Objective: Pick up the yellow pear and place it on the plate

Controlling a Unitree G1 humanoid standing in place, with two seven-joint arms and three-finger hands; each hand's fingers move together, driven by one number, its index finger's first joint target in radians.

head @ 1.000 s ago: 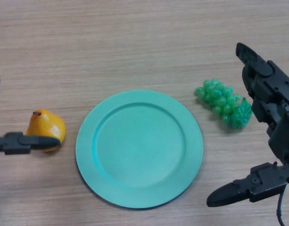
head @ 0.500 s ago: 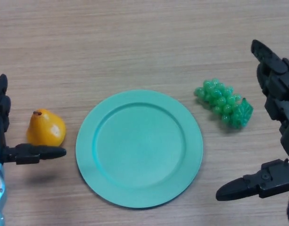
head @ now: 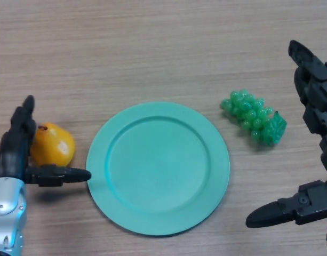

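Note:
The yellow pear [head: 54, 148] lies on the wooden table, just left of the teal plate [head: 158, 168]. My left hand [head: 16, 154] is at the pear, open: its fingers rise along the pear's left side and its thumb stretches below the fruit toward the plate's rim. Fingers and thumb bracket the pear without closing on it. My right hand [head: 312, 133] hangs open at the right edge, with its fingers up near the grapes and its thumb low at the bottom right. The plate holds nothing.
A bunch of green grapes [head: 254, 118] lies right of the plate, close to my right hand's fingers. Bare wooden tabletop [head: 152, 48] spreads across the far half of the view.
My left hand has moved right and into the view, bringing its fingers up beside the pear and its thumb under it. My right hand has drifted slightly right.

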